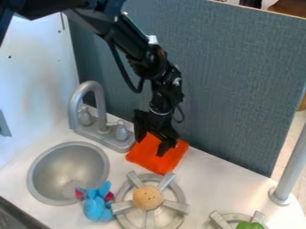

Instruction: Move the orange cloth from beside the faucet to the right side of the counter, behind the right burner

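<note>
1. Orange cloth (146, 157) was laid on the white counter (210, 181), at the foot of the blue-grey panel (239, 89) and just right of the tap (100, 106) in the view.
2. The claw (150, 146) was held directly over the cloth's back half, pointed down, so the cloth was placed beneath it and spread out toward the view's lower edge. No clear long axis was shown, as the cloth was nearly square, with its corners turned toward the panel and the burner.
3. The claw was spread, with orange seen between its two fingers: one was set by the cloth's tap-side edge, the other over its middle. Whether the cloth was being pressed could not be told, and no pinched fold was made out.
4. The burner (175, 206) was set just in front of the cloth, and a tan ball (147, 197) with dark specks was rested on it.
5. The blue toy (97, 207), with pink ears, was propped by the near right rim of the sink (60, 165).
6. A green thing (250, 226) was seen on a second burner (218, 219), at the view's lower edge.
</note>
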You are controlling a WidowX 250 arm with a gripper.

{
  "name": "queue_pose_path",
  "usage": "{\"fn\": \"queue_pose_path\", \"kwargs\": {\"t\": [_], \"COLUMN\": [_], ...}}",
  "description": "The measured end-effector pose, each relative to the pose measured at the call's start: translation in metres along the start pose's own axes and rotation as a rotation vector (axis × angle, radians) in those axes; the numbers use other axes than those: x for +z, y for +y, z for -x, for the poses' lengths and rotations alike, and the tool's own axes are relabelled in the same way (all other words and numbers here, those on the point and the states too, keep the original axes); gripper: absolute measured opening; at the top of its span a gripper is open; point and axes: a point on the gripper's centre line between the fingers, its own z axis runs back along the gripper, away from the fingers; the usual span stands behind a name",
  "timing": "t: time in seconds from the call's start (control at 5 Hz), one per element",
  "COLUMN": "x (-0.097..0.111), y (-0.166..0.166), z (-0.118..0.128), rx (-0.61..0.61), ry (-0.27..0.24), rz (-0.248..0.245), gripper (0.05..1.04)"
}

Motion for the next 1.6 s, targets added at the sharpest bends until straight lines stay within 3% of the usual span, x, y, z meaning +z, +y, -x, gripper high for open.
{"fn": "queue_pose_path", "kwargs": {"t": [0.2, 0.4, 0.8, 1.4, 1.6], "x": [-0.015, -0.013, -0.031, -0.056, -0.055], "y": [0.011, 0.018, 0.025, 0.01, -0.001], "z": [0.001, -0.008, -0.008, -0.013, -0.022], "rx": [0.035, 0.049, 0.094, 0.155, 0.173], "ry": [0.039, 0.033, 0.062, 0.052, 0.049], "rz": [-0.004, 0.005, 0.019, 0.082, 0.147], "gripper": [1.0, 1.0, 1.0, 1.0, 1.0]}}
